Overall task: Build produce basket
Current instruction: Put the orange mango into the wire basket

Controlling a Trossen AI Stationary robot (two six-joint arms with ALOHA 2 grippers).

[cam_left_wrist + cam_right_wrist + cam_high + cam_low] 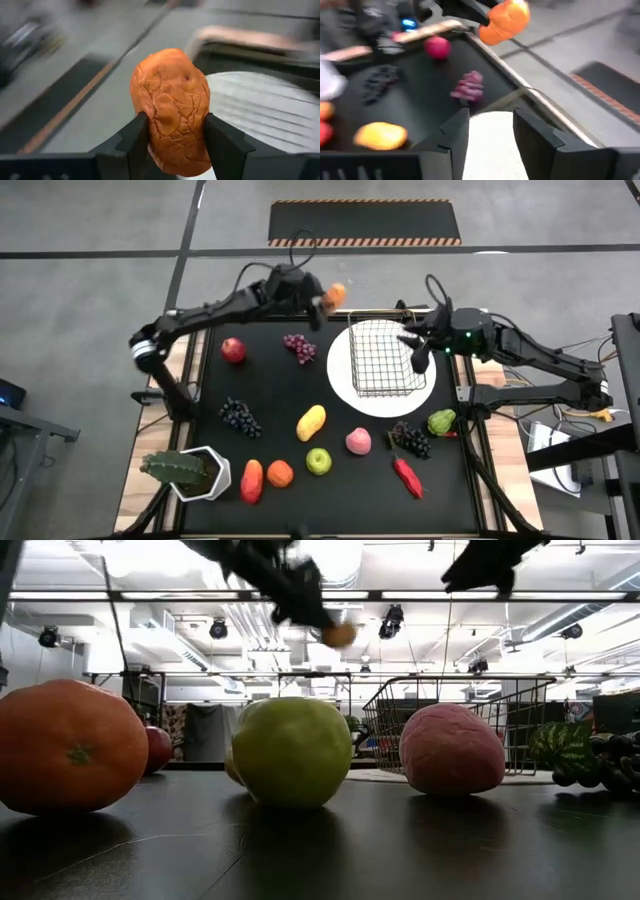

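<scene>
Gripping an orange (171,110) between left jaws, apparently airborne, right jaws parted, empty.

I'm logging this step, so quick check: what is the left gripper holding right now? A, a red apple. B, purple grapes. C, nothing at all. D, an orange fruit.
D: the left gripper is shut on the orange fruit, its fingers pressing both sides, held in the air near the basket; the right gripper over the basket is open and empty.

Black desk (270,395): white plate (345,385) by right edge; potted cactus (185,470) at near-left corner; scattered toy produce (318,461).
</scene>
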